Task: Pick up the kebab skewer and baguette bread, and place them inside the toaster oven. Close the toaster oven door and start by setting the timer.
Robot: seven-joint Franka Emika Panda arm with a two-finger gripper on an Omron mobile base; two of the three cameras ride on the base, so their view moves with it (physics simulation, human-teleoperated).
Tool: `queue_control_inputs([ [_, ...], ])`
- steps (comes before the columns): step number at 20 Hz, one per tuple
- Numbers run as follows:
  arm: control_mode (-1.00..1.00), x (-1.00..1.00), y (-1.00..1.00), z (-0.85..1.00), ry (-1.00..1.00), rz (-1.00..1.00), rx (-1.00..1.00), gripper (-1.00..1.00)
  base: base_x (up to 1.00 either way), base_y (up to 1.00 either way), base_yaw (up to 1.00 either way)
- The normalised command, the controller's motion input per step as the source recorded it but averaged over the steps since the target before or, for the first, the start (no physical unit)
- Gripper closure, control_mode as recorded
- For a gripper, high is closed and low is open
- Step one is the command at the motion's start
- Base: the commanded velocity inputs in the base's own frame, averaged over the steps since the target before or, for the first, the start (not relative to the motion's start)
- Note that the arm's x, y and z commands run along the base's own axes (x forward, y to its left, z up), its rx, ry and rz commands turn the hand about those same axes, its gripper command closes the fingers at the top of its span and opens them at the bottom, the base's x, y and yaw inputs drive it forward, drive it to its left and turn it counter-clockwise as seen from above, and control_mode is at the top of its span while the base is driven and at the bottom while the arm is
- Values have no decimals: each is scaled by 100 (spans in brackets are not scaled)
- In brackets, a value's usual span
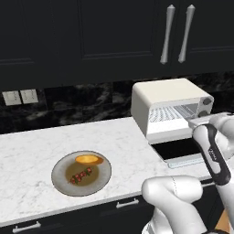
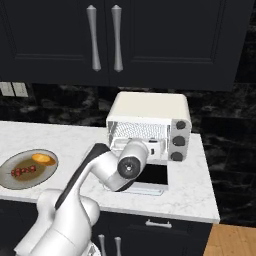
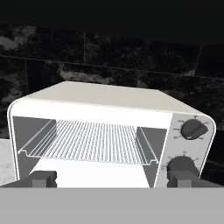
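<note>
Legible text: none. Toaster oven (image 3: 109, 127), knobs (image 3: 194, 129) at right: faint tick marks ring the dials, possibly graduations, too small to read. Robot arm (image 1: 214, 155): small marking, illegible.

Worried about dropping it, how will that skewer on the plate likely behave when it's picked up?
The skewer looks thin and lies flat on the plate, so it is probably light but hard to pinch. Gripped off-centre, it may tip. Its round stick could roll toward the bread if nudged.
</note>
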Motion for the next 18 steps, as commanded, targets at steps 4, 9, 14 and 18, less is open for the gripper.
queue_control_inputs([
  [4, -100, 34, 0, -2, -3, 0, 0, -100, 0, 0, 0],
  [9, -100, 43, 0, -2, 0, 0, 0, -100, 0, 0, 0],
  [14, -100, 56, -3, -19, 4, 0, 2, -100, 0, 0, 0],
  [18, -100, 50, 0, -47, 7, 0, 2, -100, 0, 0, 0],
])
